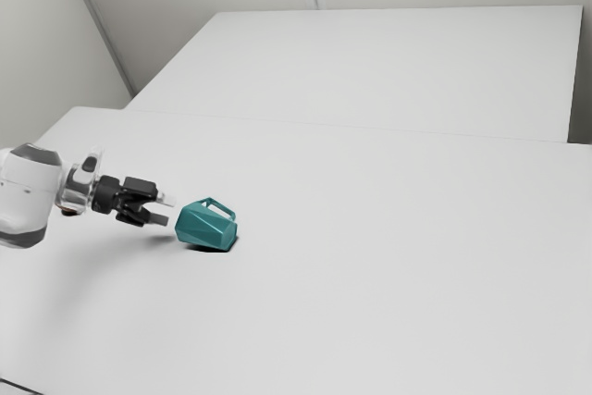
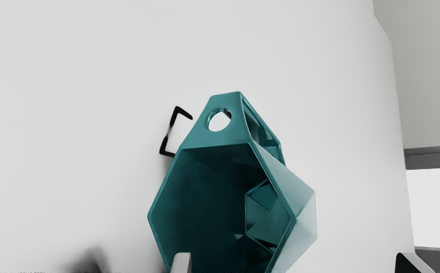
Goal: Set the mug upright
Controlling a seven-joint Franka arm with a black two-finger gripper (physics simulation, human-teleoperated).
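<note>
The teal faceted mug (image 1: 202, 228) lies on its side on the white table, its handle uppermost in the exterior view. Just off its exterior-view left end, the gripper (image 1: 166, 210) is open, pointing at the mug with a small gap between. In the wrist view the mug (image 2: 201, 204) turns its open mouth toward the hand, and the inner base is visible. The gripper (image 2: 295, 262) has its fingertips wide apart there; one overlaps the lower part of the mouth, the other stands beyond the mug's outer wall. Nothing is held.
The white table (image 1: 370, 256) extends around the mug and toward the exterior view's right. Behind it is another pale flat surface (image 1: 388, 67), with walls beyond. A dark shadow lies by the mug in the wrist view.
</note>
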